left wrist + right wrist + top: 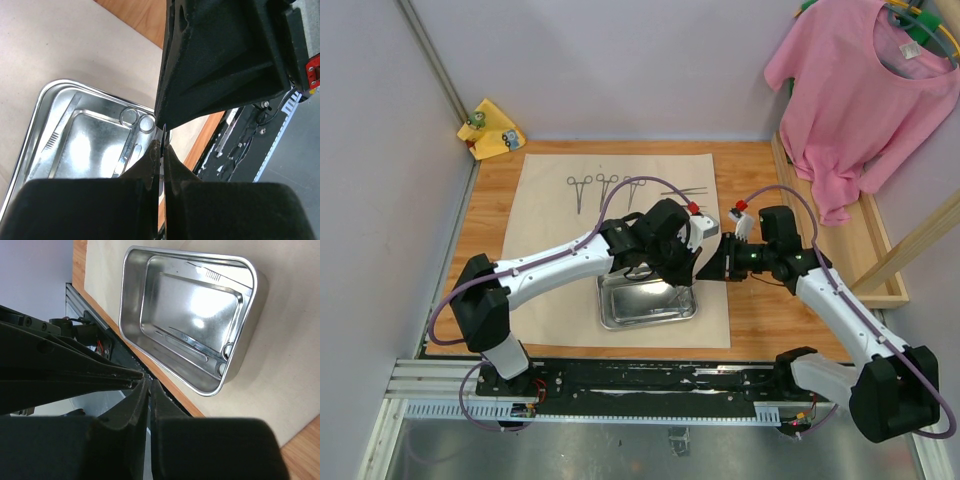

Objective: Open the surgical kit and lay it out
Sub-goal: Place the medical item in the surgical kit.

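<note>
Grippers meet tip to tip above steel tray.
Left gripper pinched on thin steel strip; right gripper nearly closed, hold unclear. Tray sits on beige wrap, one forceps inside, three forceps beyond it.

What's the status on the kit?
Left gripper, right gripper shut, tips meeting beside the steel tray. Cloth wrap open; three forceps laid out, one forceps and tweezers in tray. Nothing blocking.

Four forceps, one tray, one wrap
</note>
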Motion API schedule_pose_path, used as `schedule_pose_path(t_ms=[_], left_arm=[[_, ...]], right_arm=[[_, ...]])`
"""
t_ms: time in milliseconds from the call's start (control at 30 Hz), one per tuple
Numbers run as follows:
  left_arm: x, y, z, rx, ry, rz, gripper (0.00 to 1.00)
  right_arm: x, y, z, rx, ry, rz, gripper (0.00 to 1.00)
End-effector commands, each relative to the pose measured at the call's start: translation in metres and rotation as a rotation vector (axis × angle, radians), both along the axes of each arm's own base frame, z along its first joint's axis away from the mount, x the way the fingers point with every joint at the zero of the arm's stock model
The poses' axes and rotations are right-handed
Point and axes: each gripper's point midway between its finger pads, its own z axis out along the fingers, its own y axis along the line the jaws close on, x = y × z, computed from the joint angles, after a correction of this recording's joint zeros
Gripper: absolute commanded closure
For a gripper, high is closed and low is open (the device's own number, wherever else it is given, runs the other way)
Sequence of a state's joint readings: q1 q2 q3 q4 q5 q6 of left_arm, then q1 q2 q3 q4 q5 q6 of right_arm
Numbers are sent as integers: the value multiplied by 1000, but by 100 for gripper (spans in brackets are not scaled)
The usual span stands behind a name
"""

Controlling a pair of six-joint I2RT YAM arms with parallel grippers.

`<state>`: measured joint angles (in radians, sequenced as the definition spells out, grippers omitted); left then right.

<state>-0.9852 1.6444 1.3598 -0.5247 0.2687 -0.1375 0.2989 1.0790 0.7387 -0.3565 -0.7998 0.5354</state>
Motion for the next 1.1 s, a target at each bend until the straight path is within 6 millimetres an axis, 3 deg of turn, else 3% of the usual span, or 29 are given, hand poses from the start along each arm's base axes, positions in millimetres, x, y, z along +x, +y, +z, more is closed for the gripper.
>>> schedule_pose_path(t_ms=[0, 167, 333, 467, 667, 800, 1067], left_arm=[[-4, -9, 7, -37, -13, -33, 99], [-1, -10, 8, -36, -25, -26, 94], [12, -3, 10, -2, -75, 34, 57], [27, 8, 18, 28, -155, 96, 43], [33, 18, 18, 86, -208, 127, 41], [40, 24, 4, 190, -275, 156, 41], [40, 11, -16, 271, -330, 127, 43]], right_arm=[[0, 3, -1, -13, -5, 15, 98], [2, -1, -1, -29, -10, -8, 99], [12, -9, 1, -29, 34, -48, 99], [24, -18, 8, -47, 60, -82, 99], [43, -38, 1, -90, 170, -179, 99], [44, -34, -1, -57, 257, -184, 99], [48, -27, 4, 1, 309, -207, 99]])
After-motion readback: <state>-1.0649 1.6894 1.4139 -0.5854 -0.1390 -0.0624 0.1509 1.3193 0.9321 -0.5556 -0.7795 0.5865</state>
